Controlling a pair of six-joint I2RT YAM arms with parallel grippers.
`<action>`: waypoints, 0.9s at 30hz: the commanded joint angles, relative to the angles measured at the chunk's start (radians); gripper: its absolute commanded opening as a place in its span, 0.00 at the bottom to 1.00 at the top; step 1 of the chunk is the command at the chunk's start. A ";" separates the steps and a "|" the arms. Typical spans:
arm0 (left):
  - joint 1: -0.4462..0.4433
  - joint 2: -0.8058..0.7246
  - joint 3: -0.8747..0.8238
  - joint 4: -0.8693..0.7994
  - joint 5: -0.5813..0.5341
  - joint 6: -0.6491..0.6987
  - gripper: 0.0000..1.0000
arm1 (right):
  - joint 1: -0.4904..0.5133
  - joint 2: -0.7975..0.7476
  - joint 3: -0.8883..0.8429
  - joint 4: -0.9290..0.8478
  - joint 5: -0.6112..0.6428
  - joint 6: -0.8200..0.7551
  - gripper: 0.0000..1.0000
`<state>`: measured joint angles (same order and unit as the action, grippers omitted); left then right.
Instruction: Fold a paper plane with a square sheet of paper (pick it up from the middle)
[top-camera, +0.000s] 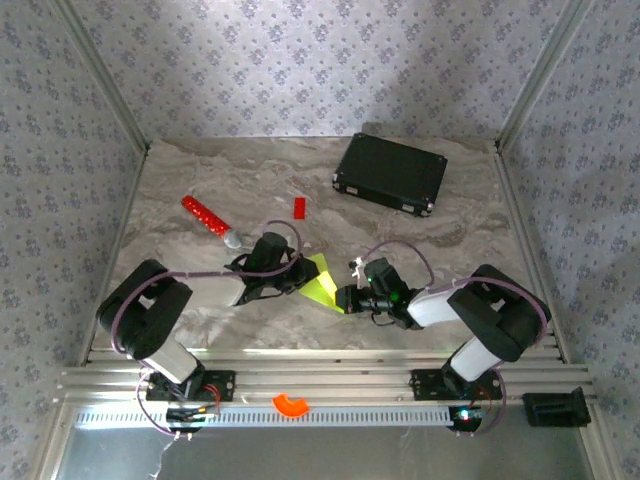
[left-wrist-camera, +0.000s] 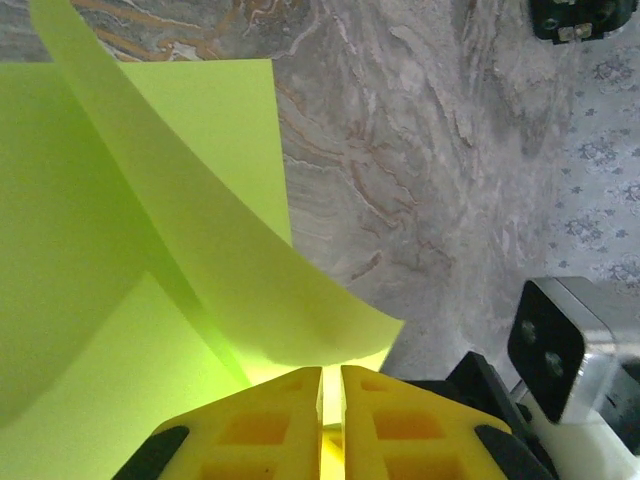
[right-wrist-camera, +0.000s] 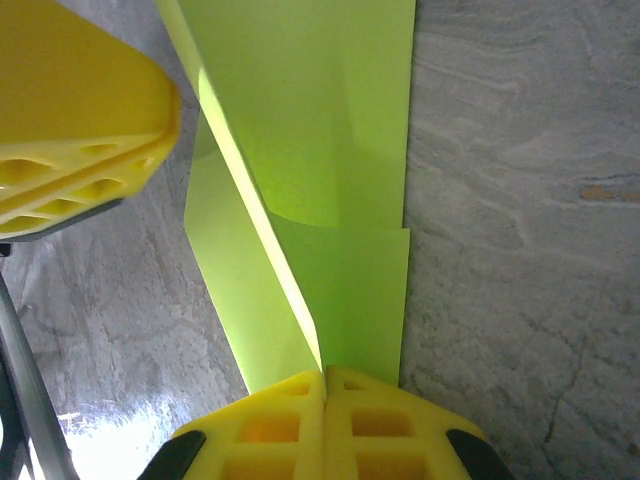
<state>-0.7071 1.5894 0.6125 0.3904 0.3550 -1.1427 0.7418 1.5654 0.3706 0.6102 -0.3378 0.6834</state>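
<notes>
Grey-veined marble tabletop (top-camera: 200, 180): black rectangular hard case (top-camera: 391, 173) far right; red spotted stick (top-camera: 206, 216) left; small red block (top-camera: 299, 207) between them; orange ring piece (top-camera: 291, 404) at near edge.

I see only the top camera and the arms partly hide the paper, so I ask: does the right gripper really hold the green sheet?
Observer: Yes, in the right wrist view the right gripper is shut on one edge of the green sheet.
Operator: And the left gripper?
Observer: The left gripper holds nothing yet, fingers nearly together.
Operator: Does the sheet lie flat?
Observer: No, in the left wrist view one flap curls up above the table.
</notes>
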 joint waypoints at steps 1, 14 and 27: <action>-0.008 0.048 0.044 0.067 0.021 -0.020 0.13 | 0.000 0.032 -0.013 0.004 -0.004 0.019 0.04; -0.011 0.098 0.051 0.061 0.002 -0.031 0.11 | -0.002 0.005 0.007 -0.029 -0.018 0.004 0.15; -0.010 0.109 0.078 0.014 0.003 -0.010 0.10 | -0.002 0.028 0.001 -0.022 -0.024 -0.002 0.02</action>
<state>-0.7094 1.6897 0.6640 0.4225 0.3546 -1.1683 0.7380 1.5684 0.3710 0.6117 -0.3573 0.6888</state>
